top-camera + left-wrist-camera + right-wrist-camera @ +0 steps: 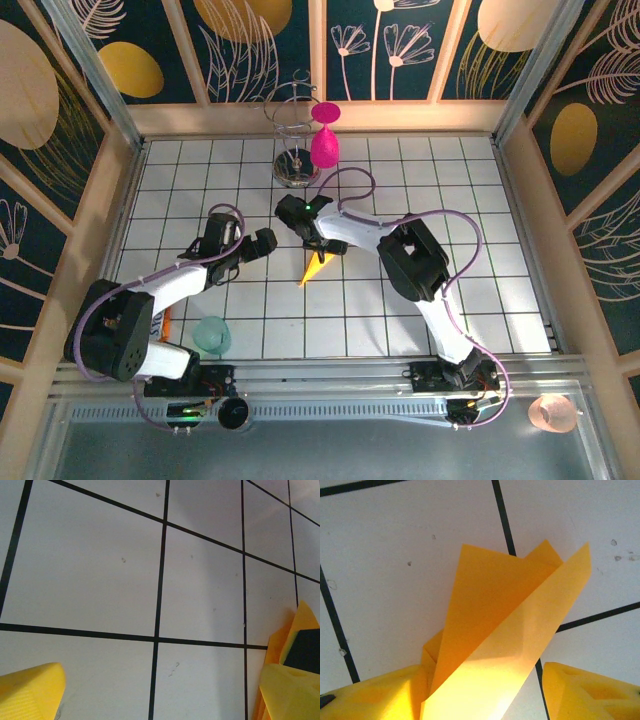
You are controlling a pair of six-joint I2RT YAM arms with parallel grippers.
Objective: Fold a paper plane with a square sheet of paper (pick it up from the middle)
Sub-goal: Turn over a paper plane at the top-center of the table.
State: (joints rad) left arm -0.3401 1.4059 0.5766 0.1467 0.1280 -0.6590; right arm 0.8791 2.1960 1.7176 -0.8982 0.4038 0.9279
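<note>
The folded orange-yellow paper sheet [505, 615], creased to a point, lay between the right gripper's [480, 690] 2 yellow fingers [370, 697]. It rested against 1 of them, and bare white gridded table [450, 200] showed beside the other, so the jaws stood apart and unclamped. Near mid-table, the left gripper [262, 242] hung spread wide, just left of the paper.

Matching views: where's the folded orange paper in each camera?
Top external: the paper plane lies mid-table, just under the right gripper.
Left wrist: likely the orange edge at the right border; too little shows to be sure.
Right wrist: bottom centre, fanning upward.
Shared landmark: the black grid lines on the white table.
</note>
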